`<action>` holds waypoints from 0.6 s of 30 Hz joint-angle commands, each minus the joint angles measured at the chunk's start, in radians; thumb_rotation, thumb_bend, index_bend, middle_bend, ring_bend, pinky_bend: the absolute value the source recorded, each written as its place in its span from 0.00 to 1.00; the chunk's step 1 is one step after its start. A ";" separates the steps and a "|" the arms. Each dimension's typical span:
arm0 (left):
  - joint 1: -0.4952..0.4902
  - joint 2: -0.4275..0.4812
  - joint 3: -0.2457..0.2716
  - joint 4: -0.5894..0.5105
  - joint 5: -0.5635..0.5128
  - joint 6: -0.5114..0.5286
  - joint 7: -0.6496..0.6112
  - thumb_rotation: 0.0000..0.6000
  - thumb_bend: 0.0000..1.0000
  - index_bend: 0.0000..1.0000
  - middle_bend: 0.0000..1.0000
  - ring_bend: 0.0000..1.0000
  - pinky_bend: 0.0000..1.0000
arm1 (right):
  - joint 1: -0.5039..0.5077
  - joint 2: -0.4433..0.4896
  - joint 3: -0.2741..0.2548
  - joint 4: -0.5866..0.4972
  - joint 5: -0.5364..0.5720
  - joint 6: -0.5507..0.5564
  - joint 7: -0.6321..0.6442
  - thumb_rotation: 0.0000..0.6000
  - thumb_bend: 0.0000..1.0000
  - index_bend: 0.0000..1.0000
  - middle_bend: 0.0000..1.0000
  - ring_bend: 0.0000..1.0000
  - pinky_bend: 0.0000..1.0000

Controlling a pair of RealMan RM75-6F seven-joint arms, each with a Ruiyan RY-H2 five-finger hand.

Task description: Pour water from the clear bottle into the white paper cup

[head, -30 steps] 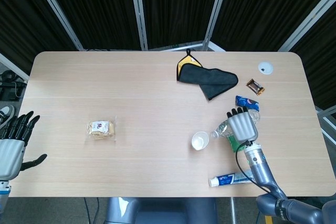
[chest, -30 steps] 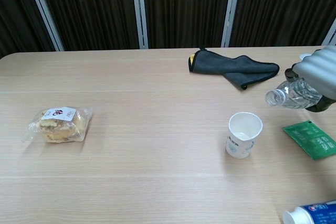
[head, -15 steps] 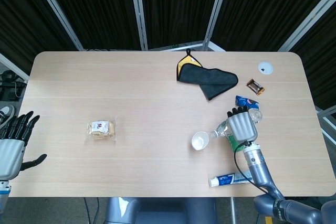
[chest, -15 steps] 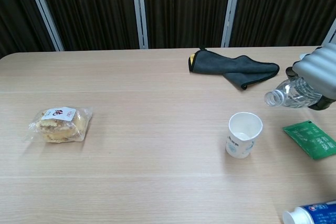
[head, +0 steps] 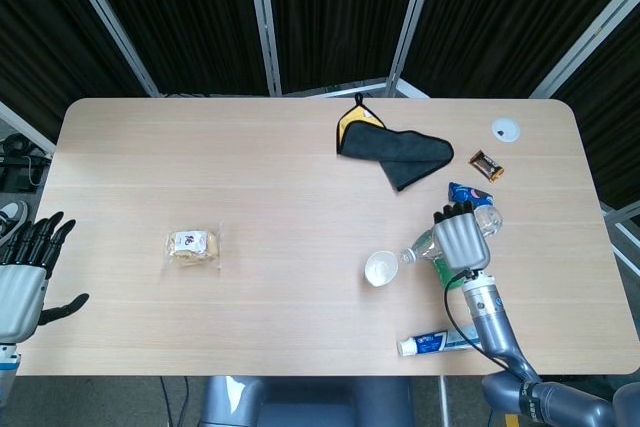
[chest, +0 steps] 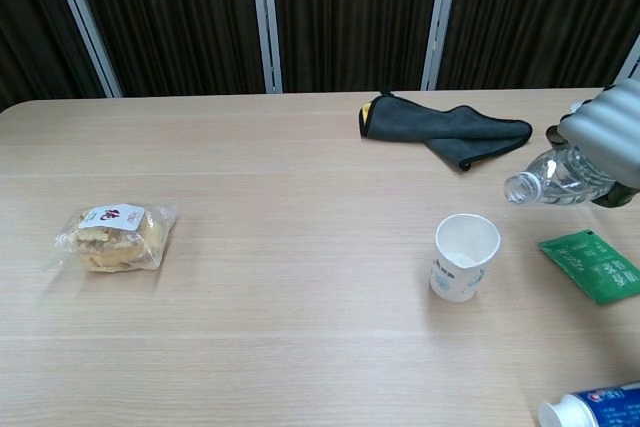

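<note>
My right hand [head: 462, 238] [chest: 612, 133] grips the clear bottle [chest: 556, 179] [head: 425, 245] and holds it tipped nearly flat in the air. Its uncapped mouth points left, just above and to the right of the white paper cup [chest: 464, 256] [head: 379, 268], which stands upright on the table. I cannot make out a stream of water. Off the table's near left corner my left hand [head: 28, 277] hangs open with its fingers spread, seen only in the head view.
A green packet [chest: 592, 264] lies under the right hand, and a toothpaste tube [head: 436, 342] lies nearer the front edge. A dark cloth [head: 392, 150], small snack packets [head: 485, 164] and a white lid [head: 505, 128] lie at the back right. A wrapped bun [head: 193, 247] sits at the left.
None to speak of: the bottle and right hand have edged very slightly to the right, still tipped over the cup. The left hand has not moved.
</note>
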 commanded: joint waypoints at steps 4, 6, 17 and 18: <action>0.000 0.000 0.000 -0.001 -0.001 -0.001 0.002 1.00 0.01 0.00 0.00 0.00 0.00 | 0.001 0.001 0.000 -0.014 0.004 0.005 -0.025 1.00 0.72 0.59 0.65 0.52 0.38; 0.000 0.000 0.000 -0.001 -0.001 -0.001 0.002 1.00 0.01 0.00 0.00 0.00 0.00 | 0.001 0.001 0.000 -0.017 0.005 0.006 -0.030 1.00 0.72 0.59 0.65 0.52 0.38; 0.000 0.002 0.000 -0.002 -0.002 -0.001 -0.001 1.00 0.02 0.00 0.00 0.00 0.00 | 0.001 -0.003 -0.005 -0.032 0.003 0.011 -0.050 1.00 0.72 0.59 0.65 0.52 0.38; 0.000 0.003 0.000 -0.002 -0.002 -0.001 -0.003 1.00 0.02 0.00 0.00 0.00 0.00 | 0.002 -0.003 -0.006 -0.031 0.001 0.013 -0.053 1.00 0.72 0.59 0.65 0.52 0.38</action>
